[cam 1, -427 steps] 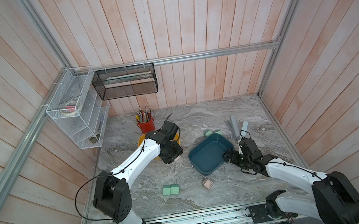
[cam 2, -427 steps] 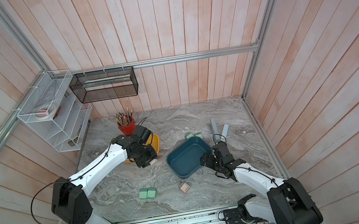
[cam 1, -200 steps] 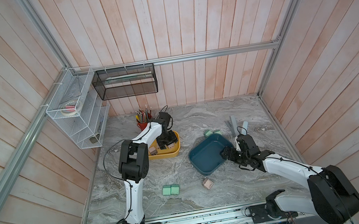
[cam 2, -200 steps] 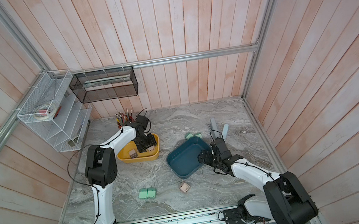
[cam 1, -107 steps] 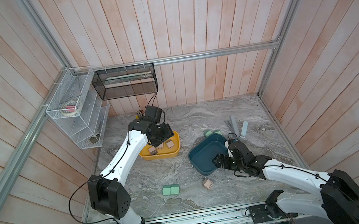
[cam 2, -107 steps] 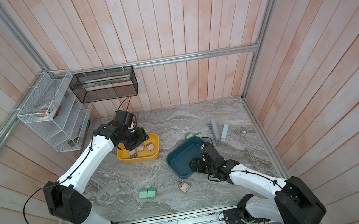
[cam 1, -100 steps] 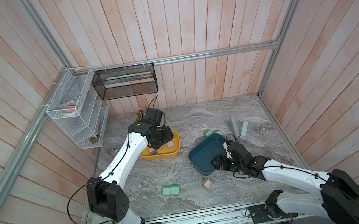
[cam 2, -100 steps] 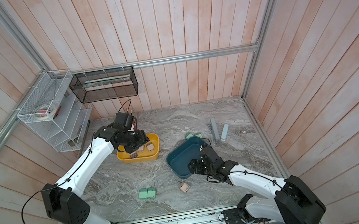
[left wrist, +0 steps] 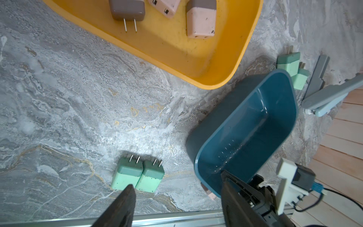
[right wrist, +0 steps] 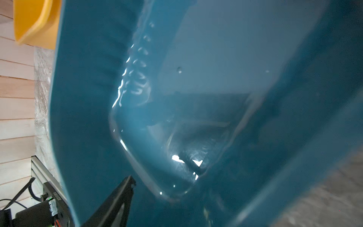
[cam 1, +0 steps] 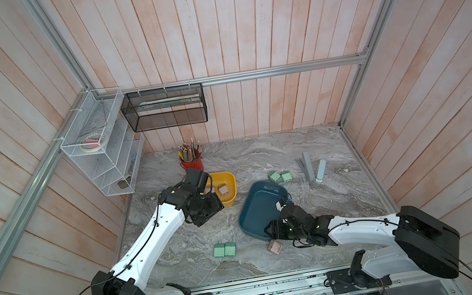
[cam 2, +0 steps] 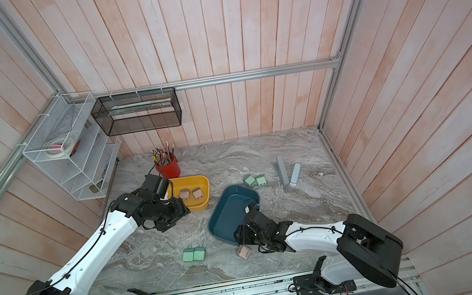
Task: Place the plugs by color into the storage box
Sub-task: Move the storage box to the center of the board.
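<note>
- Bin (cam 1: 254,207), teal, sat tilted, right end effector (cam 1: 273,232) part open at near rim
- Left end effector (left wrist: 176,181) hung wide, empty, above tabletop (cam 1: 261,157)
- Two green plugs (cam 1: 219,250) lay touching

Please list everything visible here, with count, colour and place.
yellow tray: one, yellow, back left of the table
blue box: one, dark blue, centre, no plugs inside
plugs in tray: three, pinkish-tan, in the yellow tray
loose plug: one, pinkish-tan, table, by the blue box's near end
near green plugs: two, mint green, table's front, side by side
far green plugs: two, mint green, behind the blue box
grey sticks: two, grey, right of the far green plugs
pencil cup: one, red, table's back
wire rack: one, white, left wall
mesh basket: one, black, back wall
left end effector: one, black, open, beside the yellow tray
right end effector: one, black, at the blue box's near rim
</note>
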`<state>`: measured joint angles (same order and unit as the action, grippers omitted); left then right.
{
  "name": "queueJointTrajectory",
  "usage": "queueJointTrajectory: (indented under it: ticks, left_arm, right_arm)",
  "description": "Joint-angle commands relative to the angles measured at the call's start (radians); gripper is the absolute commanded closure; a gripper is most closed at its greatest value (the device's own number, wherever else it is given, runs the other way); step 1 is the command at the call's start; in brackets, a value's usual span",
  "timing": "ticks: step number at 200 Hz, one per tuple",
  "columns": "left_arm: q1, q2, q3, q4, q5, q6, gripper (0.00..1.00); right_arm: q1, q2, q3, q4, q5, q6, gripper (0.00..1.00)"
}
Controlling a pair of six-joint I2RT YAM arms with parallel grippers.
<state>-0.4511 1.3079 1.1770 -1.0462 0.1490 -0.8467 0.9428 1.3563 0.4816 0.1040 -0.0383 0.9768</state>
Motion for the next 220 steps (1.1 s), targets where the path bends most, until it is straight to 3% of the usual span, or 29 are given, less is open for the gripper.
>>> queueJointTrajectory:
  ticks: [1,68,103,166,220]
  left_arm:
    - [-0.004,-0.032,-0.035,-0.040,-0.010,-0.018,0.29]
    - [-0.003,-0.088,-0.094,-0.039,0.015,-0.020,0.29]
    - [-0.029,-0.061,-0.126,0.018,0.042,-0.025,0.29]
    - [-0.229,0.077,-0.141,0.156,0.099,-0.138,0.30]
    - [-0.347,0.110,-0.209,0.226,0.132,-0.233,0.30]
  right_arm:
    - [0.050,0.033,0.037,0.006,0.045,0.042,0.32]
    - [0.057,0.001,0.035,-0.016,0.178,0.117,0.31]
    - [0.017,-0.028,0.038,-0.068,0.183,0.109,0.31]
    - [-0.039,-0.169,-0.028,-0.100,0.191,0.134,0.29]
    - [-0.044,-0.204,-0.064,-0.106,0.174,0.143,0.29]
